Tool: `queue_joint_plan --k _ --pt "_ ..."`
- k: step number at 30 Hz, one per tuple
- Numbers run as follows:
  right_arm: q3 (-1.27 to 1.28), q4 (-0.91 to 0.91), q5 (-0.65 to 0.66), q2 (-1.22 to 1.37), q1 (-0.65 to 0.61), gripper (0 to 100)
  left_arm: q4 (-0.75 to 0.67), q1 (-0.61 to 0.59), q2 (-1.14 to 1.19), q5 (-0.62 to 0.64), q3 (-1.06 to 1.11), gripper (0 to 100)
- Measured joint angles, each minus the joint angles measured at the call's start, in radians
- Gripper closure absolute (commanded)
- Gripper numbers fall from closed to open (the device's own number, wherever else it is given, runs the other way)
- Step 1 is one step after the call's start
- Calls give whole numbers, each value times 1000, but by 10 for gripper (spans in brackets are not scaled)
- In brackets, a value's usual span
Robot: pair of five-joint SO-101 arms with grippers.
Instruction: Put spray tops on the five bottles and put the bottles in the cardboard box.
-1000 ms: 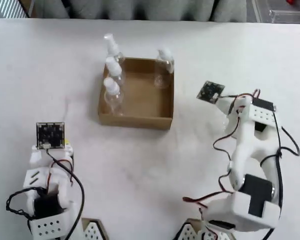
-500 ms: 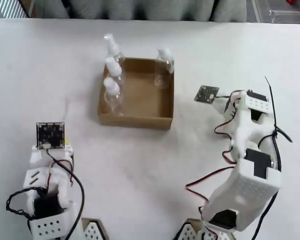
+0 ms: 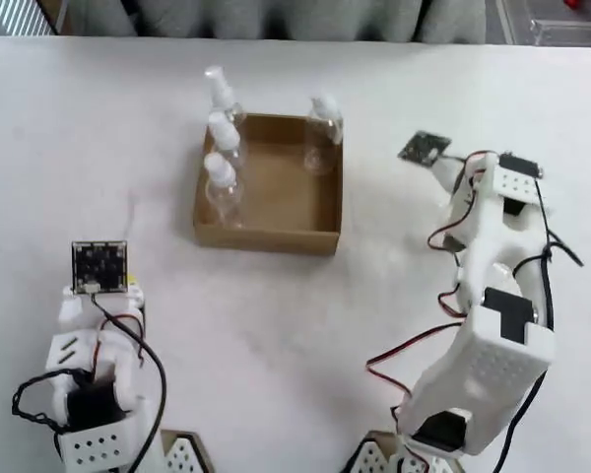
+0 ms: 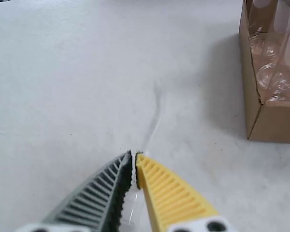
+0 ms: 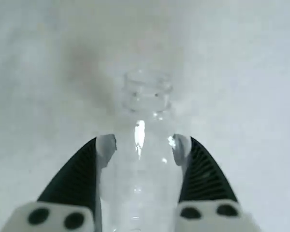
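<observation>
The cardboard box [image 3: 266, 237] sits mid-table. Three clear bottles with white spray tops [image 3: 222, 187] line its left wall, and a fourth [image 3: 322, 133] stands in its back right corner. My right gripper [image 5: 140, 145] is shut on a clear bottle [image 5: 146, 104] whose threaded neck is bare and points away from the wrist. That arm [image 3: 488, 212] is right of the box. My left gripper [image 4: 134, 159] is shut and empty just above the bare table, with the box corner [image 4: 261, 113] and its bottles [image 4: 275, 77] off to one side. The left arm [image 3: 97, 325] rests at the front left.
White tabletop [image 3: 305, 335] lies open between the two arms and in front of the box. Loose red and black cables [image 3: 414, 345] hang off the right arm.
The right arm has risen and swung toward the back of the table with the bottle. The left arm and the box have stayed put.
</observation>
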Motion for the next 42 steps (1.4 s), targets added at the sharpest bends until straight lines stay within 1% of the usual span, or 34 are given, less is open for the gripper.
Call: queue_joint_plan --k 6,11,15,20,23,28,34,42 --pt "-163 212 -140 0 14 982 0 0 0 0 0 973" --pt "-269 394 -206 0 14 982 0 0 0 0 0 973" --pt "-307 473 -273 0 28 982 0 0 0 0 0 973" --pt "-295 482 -341 -40 91 982 0 0 0 0 0 973" --pt "-218 482 -359 -115 127 982 0 0 0 0 0 973" --pt "-61 479 -362 -206 157 982 0 0 0 0 0 973" --pt "64 453 -362 -302 193 982 0 0 0 0 0 973" --pt "224 374 -362 -436 321 982 0 0 0 0 0 974"
